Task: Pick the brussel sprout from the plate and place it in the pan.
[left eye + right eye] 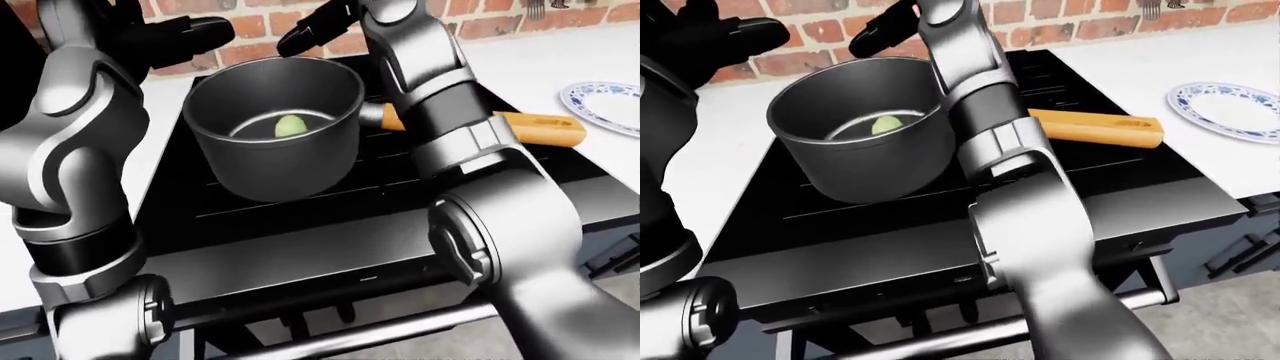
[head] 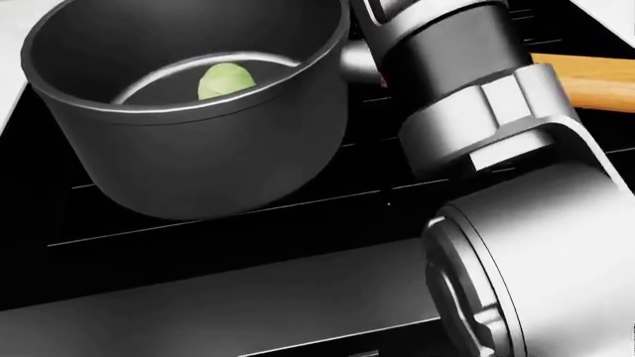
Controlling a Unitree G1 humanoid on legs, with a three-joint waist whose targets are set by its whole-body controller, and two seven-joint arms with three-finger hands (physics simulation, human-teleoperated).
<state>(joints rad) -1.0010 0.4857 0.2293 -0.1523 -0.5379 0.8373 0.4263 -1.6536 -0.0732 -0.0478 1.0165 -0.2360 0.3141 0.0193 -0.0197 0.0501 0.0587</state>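
The green brussel sprout (image 1: 290,126) lies on the bottom of the dark grey pan (image 1: 275,165), which stands on the black stove (image 1: 300,225); the sprout also shows in the head view (image 2: 226,80). The pan's wooden handle (image 1: 545,127) points right. The blue-and-white plate (image 1: 606,105) sits on the white counter at the right with nothing on it. My right hand (image 1: 315,30) hovers above the pan's far rim with open fingers and holds nothing. My left hand (image 1: 190,34) is open above the pan's left side.
A red brick wall (image 1: 250,45) runs along the top of the eye views. White counter (image 1: 1120,60) lies on both sides of the stove. My right forearm (image 1: 450,97) crosses over the pan's handle. The oven's front bar (image 1: 940,334) shows at the bottom.
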